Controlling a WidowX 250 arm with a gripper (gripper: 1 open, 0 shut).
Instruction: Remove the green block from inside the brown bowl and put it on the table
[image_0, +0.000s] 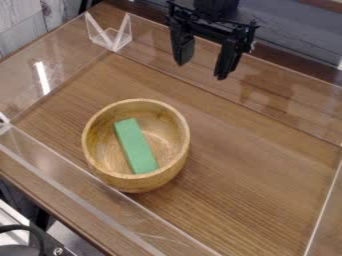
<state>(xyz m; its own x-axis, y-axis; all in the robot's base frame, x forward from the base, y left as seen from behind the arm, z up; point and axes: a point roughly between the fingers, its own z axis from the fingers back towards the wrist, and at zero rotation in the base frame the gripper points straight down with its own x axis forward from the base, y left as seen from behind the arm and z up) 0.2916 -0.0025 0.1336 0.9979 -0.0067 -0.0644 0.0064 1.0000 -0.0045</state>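
The brown bowl (136, 146) rests on the table (254, 160), left of centre and near the front. Inside it lies the green block (134, 146), flat on the bowl's floor and angled slightly. My gripper (203, 52) hangs well above and behind the bowl, toward the back of the table, pointing down. Its black fingers (227, 58) stand apart with nothing between them, so it is open.
Clear acrylic walls (40, 80) edge the tabletop on all sides. A folded clear piece (110, 32) stands at the back left corner. Bare wood lies to the right of the bowl.
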